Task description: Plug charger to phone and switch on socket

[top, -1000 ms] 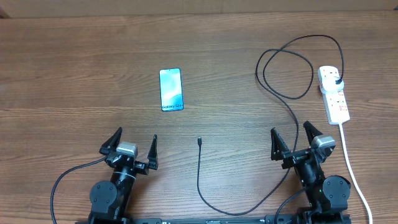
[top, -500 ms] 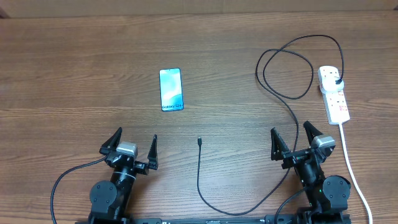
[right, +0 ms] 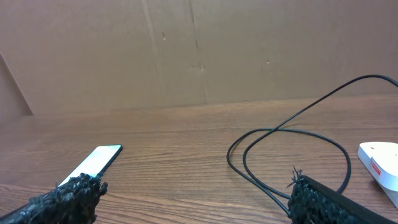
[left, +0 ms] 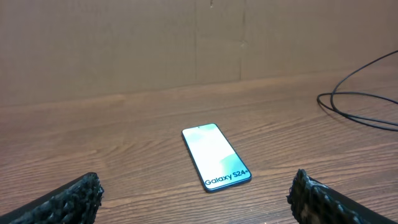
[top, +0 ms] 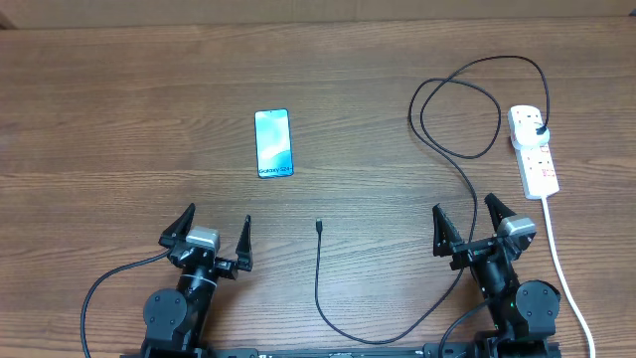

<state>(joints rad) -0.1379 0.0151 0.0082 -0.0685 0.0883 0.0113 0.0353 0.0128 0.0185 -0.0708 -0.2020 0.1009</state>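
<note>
The phone (top: 273, 143) lies flat on the wooden table, blue screen up, left of centre; it also shows in the left wrist view (left: 216, 157) and the right wrist view (right: 94, 160). The charger cable (top: 462, 159) loops from its black plug (top: 538, 131) in the white socket strip (top: 534, 150) at the right, down to its connector tip (top: 319, 226) near the middle. The cable also shows in the right wrist view (right: 292, 149). My left gripper (top: 214, 235) is open and empty near the front edge. My right gripper (top: 469, 221) is open and empty, with the cable running beside it.
The strip's white cord (top: 561, 264) runs down the right side past my right arm. A brown cardboard wall (left: 186, 43) stands at the back of the table. The strip's end shows in the right wrist view (right: 380, 162).
</note>
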